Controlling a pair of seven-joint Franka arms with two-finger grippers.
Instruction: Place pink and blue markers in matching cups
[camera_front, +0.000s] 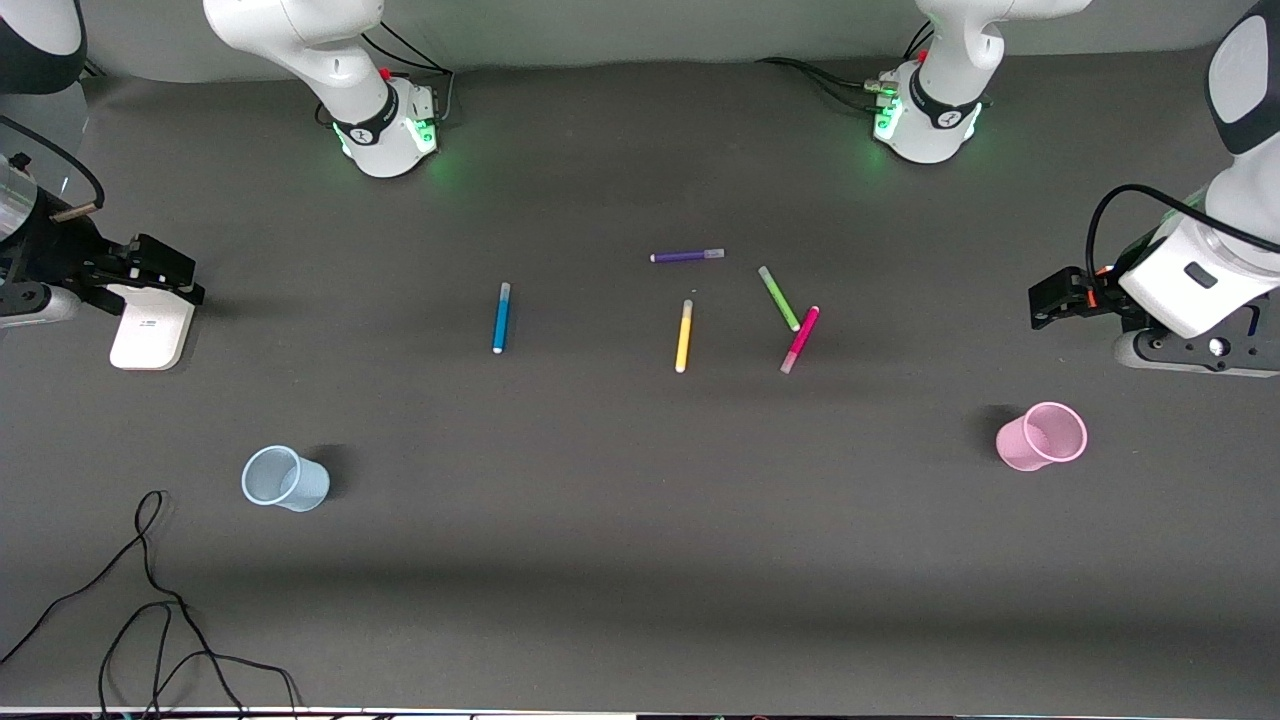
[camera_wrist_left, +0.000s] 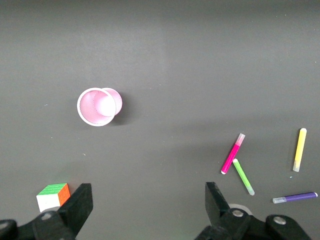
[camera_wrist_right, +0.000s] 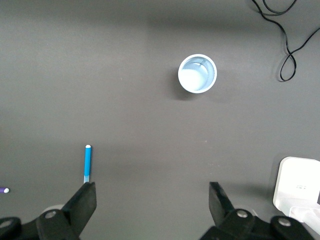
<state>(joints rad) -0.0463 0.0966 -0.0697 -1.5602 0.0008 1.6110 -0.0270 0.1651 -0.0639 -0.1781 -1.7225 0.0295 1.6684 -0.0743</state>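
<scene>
- Fingers (camera_wrist_left: 80, 205) on the left gripper (camera_wrist_left: 147, 205) and right gripper (camera_wrist_right: 150, 205) are spread wide, empty, each parked over its own tabletop (camera_front: 640, 560) end.
- Blue cup (camera_front: 285, 479) and pink cup (camera_front: 1041, 436) sit nearest the camera: light, tippy.
- Blue marker (camera_front: 501, 317) and pink marker (camera_front: 800, 339) lie farther up, the pink one touching the green marker (camera_front: 778, 298); slim, slick, so pinch mid-barrel.

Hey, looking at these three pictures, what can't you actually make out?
- Left gripper: front view cuts it at the edge.
- Cube: only the left wrist view shows it, partly covered by a finger.
- Pink marker and green marker: touching or just apart, unclear.
- White box: cut by the right wrist view's edge.
</scene>
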